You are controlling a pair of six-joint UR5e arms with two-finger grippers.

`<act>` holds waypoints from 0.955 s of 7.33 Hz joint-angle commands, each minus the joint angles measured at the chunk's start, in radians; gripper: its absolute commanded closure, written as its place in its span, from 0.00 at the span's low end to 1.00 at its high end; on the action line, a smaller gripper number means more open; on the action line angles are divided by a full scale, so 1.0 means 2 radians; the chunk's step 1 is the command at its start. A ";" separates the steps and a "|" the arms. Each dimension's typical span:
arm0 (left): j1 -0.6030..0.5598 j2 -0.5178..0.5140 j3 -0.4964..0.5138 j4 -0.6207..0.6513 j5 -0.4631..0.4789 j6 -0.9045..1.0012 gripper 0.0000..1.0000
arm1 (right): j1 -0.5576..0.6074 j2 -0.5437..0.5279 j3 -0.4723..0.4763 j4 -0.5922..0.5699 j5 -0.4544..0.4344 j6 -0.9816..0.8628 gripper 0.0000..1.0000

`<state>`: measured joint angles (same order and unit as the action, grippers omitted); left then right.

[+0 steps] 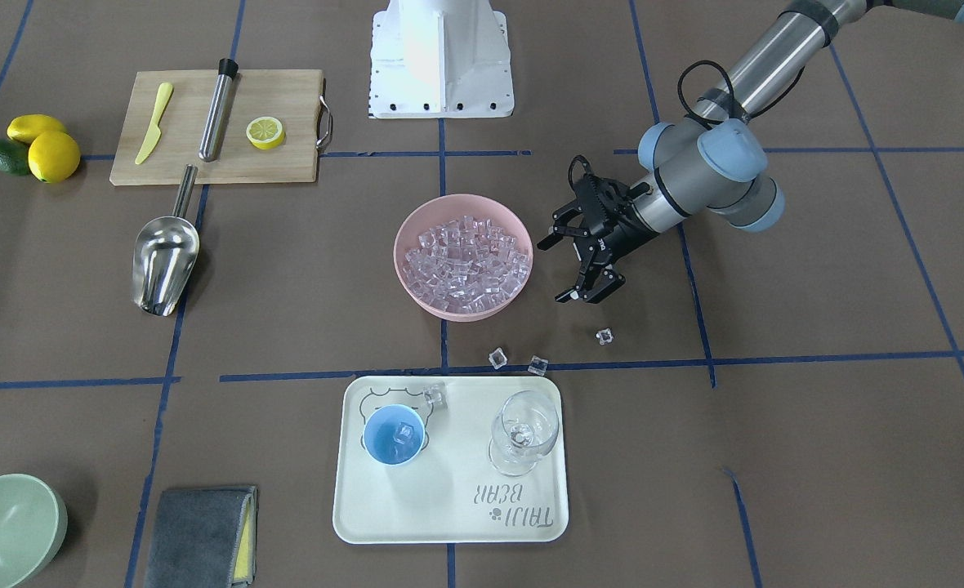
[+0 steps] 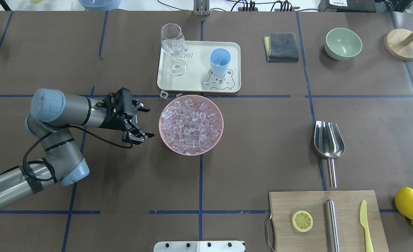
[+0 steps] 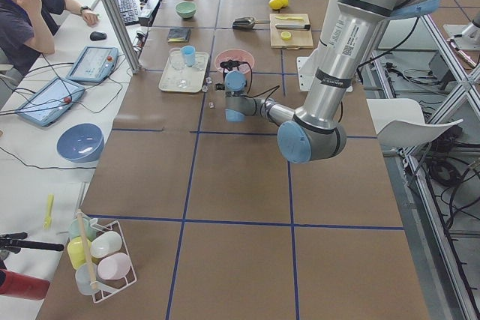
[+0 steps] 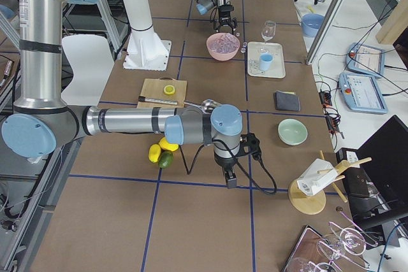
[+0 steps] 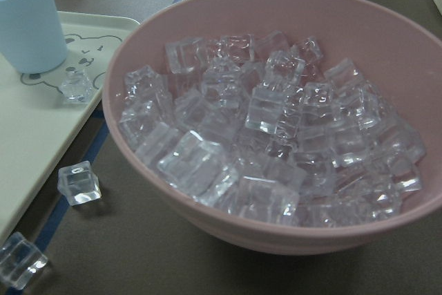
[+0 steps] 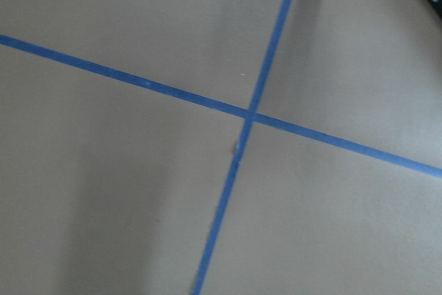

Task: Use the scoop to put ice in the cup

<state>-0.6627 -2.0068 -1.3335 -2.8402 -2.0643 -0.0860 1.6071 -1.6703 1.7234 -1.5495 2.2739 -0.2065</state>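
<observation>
We see the left gripper hovering just beside the pink bowl, its jaws spread wide and holding nothing. The bowl is heaped with ice. The scoop lies on the table on the bowl's other side, well apart from that gripper. Its trough faces up and its handle end reaches the edge of the wooden cutting board. The light-blue cup stands upright on the cream tray with at least one cube inside it. A clear wine glass stands beside it on the same tray. One stray cube rests on the tray just beside the cup, and three loose cubes lie on the table between bowl and tray. The right gripper hangs high over the table far from all this, near the lemons. Its fingers are parted.
</observation>
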 commanded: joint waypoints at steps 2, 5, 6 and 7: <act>-0.115 0.008 -0.025 0.157 -0.055 0.040 0.00 | 0.016 -0.009 0.000 -0.016 0.008 0.001 0.00; -0.210 0.009 -0.048 0.325 -0.058 0.169 0.00 | -0.033 -0.009 0.001 -0.008 0.024 0.065 0.00; -0.244 0.019 -0.054 0.375 -0.074 0.170 0.00 | -0.035 -0.008 0.001 -0.008 0.024 0.069 0.00; -0.290 0.024 -0.069 0.442 -0.099 0.168 0.00 | -0.035 -0.008 0.002 -0.008 0.024 0.069 0.00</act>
<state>-1.1435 -1.9732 -1.4432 -2.1032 -2.2151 0.2451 1.5448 -1.6866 1.7259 -1.5652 2.3215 -0.0749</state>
